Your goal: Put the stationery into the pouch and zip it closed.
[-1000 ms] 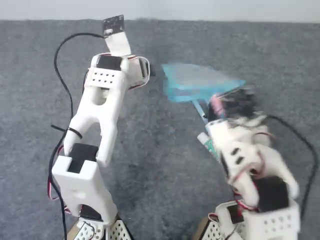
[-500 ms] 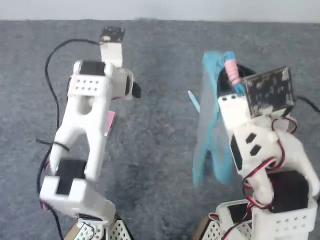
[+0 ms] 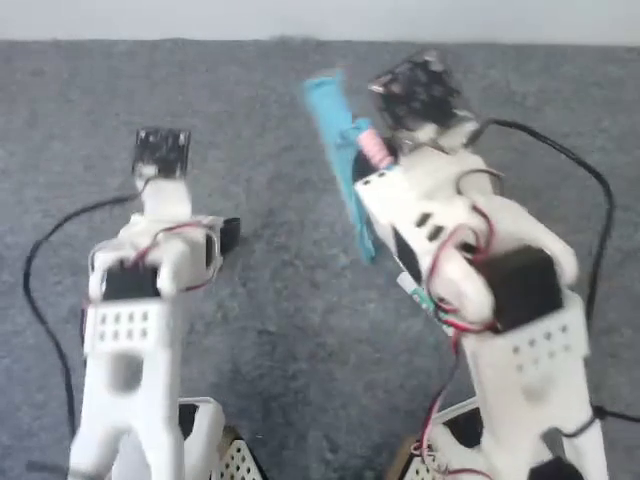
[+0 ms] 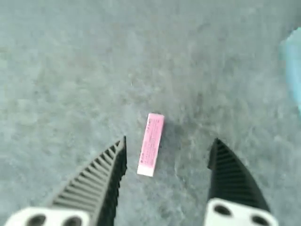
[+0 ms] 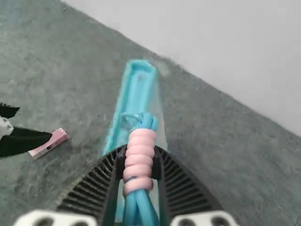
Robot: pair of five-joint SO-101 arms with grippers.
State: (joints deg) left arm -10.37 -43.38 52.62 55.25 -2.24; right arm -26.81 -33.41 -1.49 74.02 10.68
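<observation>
Two pincers are working, pickup step prob.: left pincer (image 4: 169, 140), spread wide, is hovering over eraser (image 4: 150, 144), needing drop & clamp; right pincer (image 5: 139, 151) is gripping pouch (image 5: 136, 89).

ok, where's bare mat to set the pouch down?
There is bare grey mat between the two arm bases and at the far-left corner. Crowded: the pink eraser lies under the open left gripper, and a green-and-white stationery piece lies beneath the right arm. The right gripper holds the pouch.
</observation>
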